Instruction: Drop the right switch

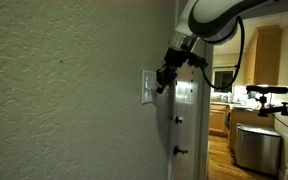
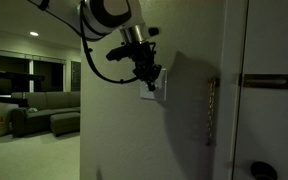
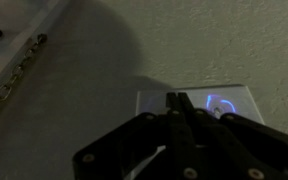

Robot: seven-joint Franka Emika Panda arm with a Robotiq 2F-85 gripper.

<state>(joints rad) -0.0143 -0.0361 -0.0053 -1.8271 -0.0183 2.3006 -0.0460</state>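
Observation:
A white switch plate [image 1: 147, 87] is mounted on the textured wall; it also shows in an exterior view [image 2: 157, 88] and in the wrist view [image 3: 209, 105], where a blue glow lies on its right part. The single switches on it cannot be told apart in the dim light. My gripper [image 1: 165, 76] is nearly shut, its two fingertips slightly apart, and its tip is a few centimetres clear of the plate. It shows against the plate's edge in an exterior view [image 2: 147, 78]. It holds nothing.
A white door with a dark handle [image 1: 181, 152] stands next to the plate. A door chain [image 2: 210, 110] and door handle [image 2: 263, 82] lie beside the wall section. A kitchen with cabinets [image 1: 264, 55] and a living room sofa [image 2: 34, 110] lie behind.

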